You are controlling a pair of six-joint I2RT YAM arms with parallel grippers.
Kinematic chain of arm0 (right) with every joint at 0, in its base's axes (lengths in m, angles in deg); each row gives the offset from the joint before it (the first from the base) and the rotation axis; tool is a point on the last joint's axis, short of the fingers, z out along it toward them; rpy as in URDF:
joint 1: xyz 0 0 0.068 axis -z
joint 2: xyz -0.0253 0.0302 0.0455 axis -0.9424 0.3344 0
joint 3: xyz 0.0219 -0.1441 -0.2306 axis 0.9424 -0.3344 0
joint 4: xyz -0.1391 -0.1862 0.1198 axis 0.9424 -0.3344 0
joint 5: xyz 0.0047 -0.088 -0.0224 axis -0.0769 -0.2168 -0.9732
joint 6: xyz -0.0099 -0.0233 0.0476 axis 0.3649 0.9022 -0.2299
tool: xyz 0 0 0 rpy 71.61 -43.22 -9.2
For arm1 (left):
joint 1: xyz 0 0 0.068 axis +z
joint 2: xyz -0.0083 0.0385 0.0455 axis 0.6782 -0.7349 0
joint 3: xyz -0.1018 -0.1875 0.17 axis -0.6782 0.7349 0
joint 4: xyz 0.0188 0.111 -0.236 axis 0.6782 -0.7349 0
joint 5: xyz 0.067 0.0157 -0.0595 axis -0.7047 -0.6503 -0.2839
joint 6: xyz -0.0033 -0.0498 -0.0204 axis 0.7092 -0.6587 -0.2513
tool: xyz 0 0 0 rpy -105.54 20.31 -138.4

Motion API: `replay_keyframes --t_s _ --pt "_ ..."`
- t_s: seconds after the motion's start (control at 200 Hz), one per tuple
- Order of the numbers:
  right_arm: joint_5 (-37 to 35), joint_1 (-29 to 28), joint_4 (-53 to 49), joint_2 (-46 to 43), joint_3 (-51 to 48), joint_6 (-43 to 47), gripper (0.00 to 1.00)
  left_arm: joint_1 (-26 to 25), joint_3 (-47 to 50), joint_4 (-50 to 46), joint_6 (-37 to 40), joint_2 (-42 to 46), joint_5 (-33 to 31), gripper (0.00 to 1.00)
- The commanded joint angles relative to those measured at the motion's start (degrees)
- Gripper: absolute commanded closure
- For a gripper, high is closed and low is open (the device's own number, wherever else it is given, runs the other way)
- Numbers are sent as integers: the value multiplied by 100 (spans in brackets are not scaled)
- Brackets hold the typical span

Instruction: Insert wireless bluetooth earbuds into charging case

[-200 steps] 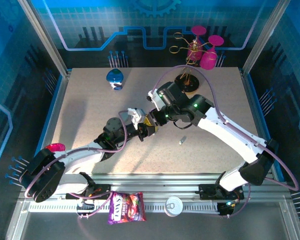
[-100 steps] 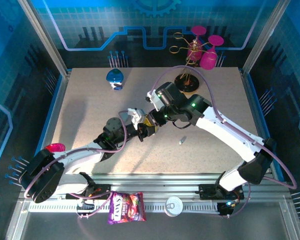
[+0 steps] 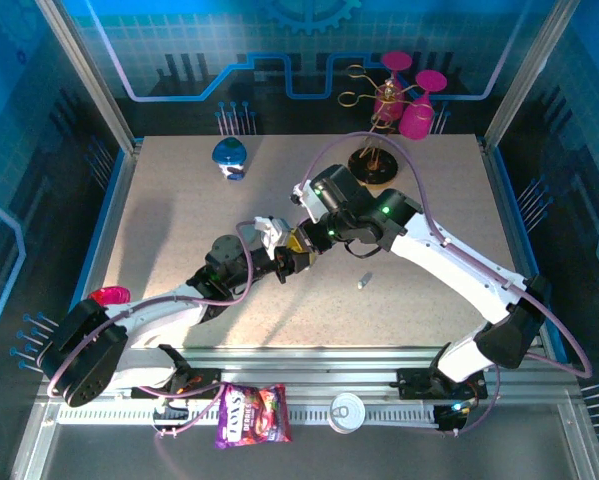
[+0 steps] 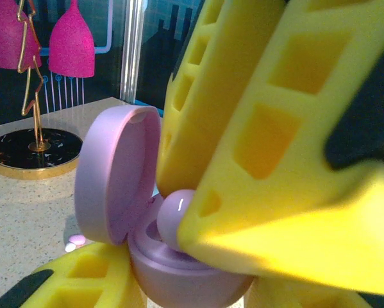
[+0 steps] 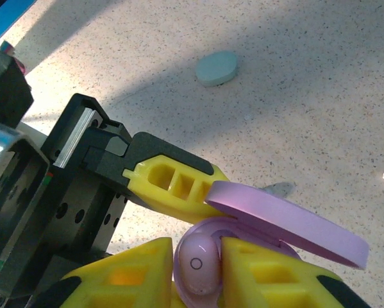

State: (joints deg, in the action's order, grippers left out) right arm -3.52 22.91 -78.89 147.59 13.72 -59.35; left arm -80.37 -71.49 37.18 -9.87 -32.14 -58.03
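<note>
My left gripper (image 4: 186,290) is shut on the base of an open lilac charging case (image 4: 179,273), whose lid (image 4: 111,173) stands up on the left. My right gripper (image 5: 198,283) reaches in from above, closing on a lilac earbud (image 5: 196,260) that sits in a well of the case (image 5: 288,221). The same earbud (image 4: 174,217) shows under the right gripper's yellow fingers (image 4: 275,167). In the top view both grippers meet at mid-table, left gripper (image 3: 285,262) and right gripper (image 3: 305,243). A loose earbud (image 3: 364,281) lies on the table to their right.
A pale blue closed case (image 5: 216,68) lies on the table beyond the left gripper. A blue object (image 3: 229,156) sits at the back left. A stand with pink glasses (image 3: 399,100) is at the back. A snack bag (image 3: 251,415) and a can (image 3: 349,410) lie on the front rail.
The right gripper has closed slightly toward the earbud. The left arm and the case have stayed where they were.
</note>
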Motion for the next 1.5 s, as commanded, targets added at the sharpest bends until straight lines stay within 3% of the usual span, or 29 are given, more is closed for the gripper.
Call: replay_keyframes --t_s 0.0,0.665,1.191,1.496 --pt "75 39 7 12 -88 -104 78 -28 -108 176 94 174 110 79" --pt "710 449 1412 -718 -1477 -2097 84 -46 -235 1408 774 -527 -71 79" --pt "402 473 1295 -1395 -1496 -1671 52 -50 -182 1443 907 -547 -50 79" --pt "-62 748 2223 -2506 -2368 -1453 48 29 182 1318 1166 -232 -59 79"
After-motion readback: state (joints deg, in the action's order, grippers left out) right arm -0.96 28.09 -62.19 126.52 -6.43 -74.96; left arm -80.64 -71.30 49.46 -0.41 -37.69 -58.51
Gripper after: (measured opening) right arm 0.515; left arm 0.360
